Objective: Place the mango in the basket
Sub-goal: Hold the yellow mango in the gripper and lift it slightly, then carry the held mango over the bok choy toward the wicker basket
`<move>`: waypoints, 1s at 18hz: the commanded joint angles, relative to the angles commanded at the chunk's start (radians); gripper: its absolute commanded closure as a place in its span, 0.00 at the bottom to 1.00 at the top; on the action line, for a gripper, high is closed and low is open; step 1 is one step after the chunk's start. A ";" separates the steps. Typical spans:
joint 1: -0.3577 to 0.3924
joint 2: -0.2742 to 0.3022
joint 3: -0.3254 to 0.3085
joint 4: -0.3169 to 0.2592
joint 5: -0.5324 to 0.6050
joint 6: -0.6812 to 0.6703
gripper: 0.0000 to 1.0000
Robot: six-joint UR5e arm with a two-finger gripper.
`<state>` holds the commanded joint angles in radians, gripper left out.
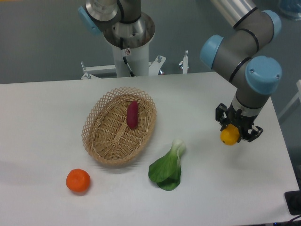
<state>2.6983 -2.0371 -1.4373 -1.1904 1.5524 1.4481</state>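
Observation:
The mango [229, 136] is a smooth yellow-orange fruit held between the black fingers of my gripper [236, 131] at the right side of the table. The gripper is shut on it; the mango hangs well above the table. The basket [104, 137] is an oval tan wicker one with a lattice rim, left of centre, well to the left of the gripper. A slim dark-red sweet potato [132, 115] lies inside the basket near its far end.
A round orange tangerine [78, 181] sits at the front left, in front of the basket. A green bok choy [168, 167] lies between the basket and the gripper. The robot base [128, 52] stands behind the table. A dark object [294, 202] is at the front right edge.

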 joint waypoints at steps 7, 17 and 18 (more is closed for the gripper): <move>-0.055 0.031 -0.024 -0.005 -0.005 -0.020 0.37; -0.202 0.118 -0.150 0.014 -0.003 -0.052 0.37; -0.222 0.130 -0.173 0.018 -0.003 -0.051 0.37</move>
<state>2.4760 -1.9069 -1.6104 -1.1720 1.5493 1.3974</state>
